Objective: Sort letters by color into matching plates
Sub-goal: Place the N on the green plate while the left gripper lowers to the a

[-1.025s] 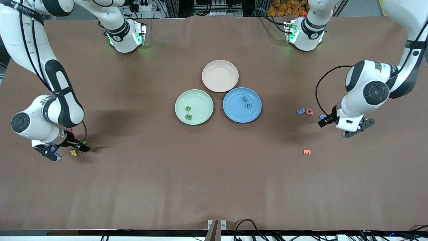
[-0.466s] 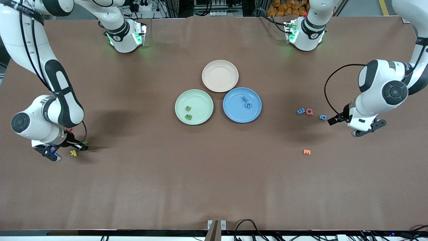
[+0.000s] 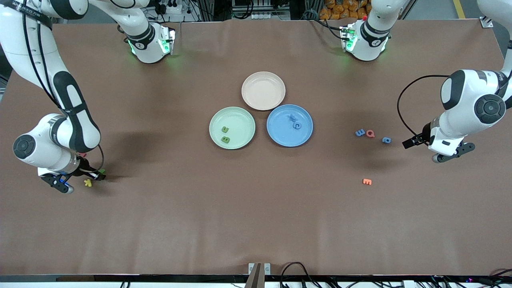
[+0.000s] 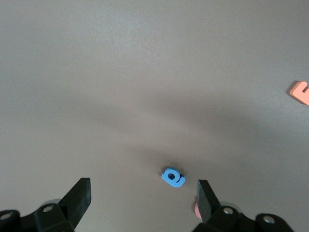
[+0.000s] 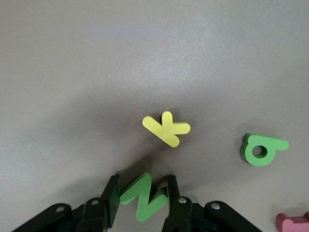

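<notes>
my right gripper (image 5: 141, 198) clamped on green zigzag letter (image 5: 145, 195) at the right arm's end, well apart from the green plate (image 3: 232, 127), yellow K (image 5: 167, 128) just beside, my left gripper (image 4: 144, 197) spread wide above a blue letter (image 4: 173, 177), away from the blue plate (image 3: 289, 125)

Left gripper (image 4: 143, 198) open above blue letter (image 4: 173, 177); orange letter (image 4: 301, 92), possibly E, near.

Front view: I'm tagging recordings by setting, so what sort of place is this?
Probably a robotics lab: two arms bolted along a brown-covered table, cables and power strips at its edge, and sorting props like the green plate.
</notes>
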Robot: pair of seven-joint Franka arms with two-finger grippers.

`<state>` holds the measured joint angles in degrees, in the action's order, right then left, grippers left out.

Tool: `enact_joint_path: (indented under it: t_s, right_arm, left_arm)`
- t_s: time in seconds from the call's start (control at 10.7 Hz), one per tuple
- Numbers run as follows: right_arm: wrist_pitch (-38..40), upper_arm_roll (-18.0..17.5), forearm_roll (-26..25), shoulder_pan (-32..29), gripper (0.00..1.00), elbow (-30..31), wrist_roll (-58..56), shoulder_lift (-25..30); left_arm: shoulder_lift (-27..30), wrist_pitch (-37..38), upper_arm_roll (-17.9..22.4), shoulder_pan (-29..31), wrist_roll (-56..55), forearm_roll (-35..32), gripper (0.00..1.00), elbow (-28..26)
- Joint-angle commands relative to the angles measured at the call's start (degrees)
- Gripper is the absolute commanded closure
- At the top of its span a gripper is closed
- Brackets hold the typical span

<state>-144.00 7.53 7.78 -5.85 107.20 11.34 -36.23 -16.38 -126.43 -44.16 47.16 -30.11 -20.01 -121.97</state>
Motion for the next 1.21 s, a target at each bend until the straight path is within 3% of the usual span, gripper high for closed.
enact_joint_path:
  t_s: [0.0,0.19,0.56,0.84,1.12]
  right_arm:
    - [1.26,-1.38,-0.57,-0.66,0.77,-0.15,0.17,2.38]
    - [4.86,-2.08,-0.22,0.13,0.77,-0.15,1.05,3.61]
    - [9.34,-2.52,-0.22,6.18,0.77,0.72,8.51,6.95]
    - [11.62,-2.96,-0.13,14.69,0.77,1.96,16.93,9.15]
    - [14.27,-3.58,-0.13,24.09,0.77,1.87,25.37,10.39]
  left_arm:
    - [1.44,-0.05,-0.92,0.83,1.03,5.04,0.01,-0.64]
    - [1.26,-0.05,-0.66,0.83,-1.94,7.52,0.0,-1.25]
    - [-0.75,-0.22,-0.31,0.65,-19.32,7.71,0.0,-2.04]
    - [-3.48,-0.74,2.41,-2.59,-32.96,7.27,0.0,-1.95]
    - [-3.66,-3.9,2.59,-3.48,-43.07,7.01,0.0,-3.18]
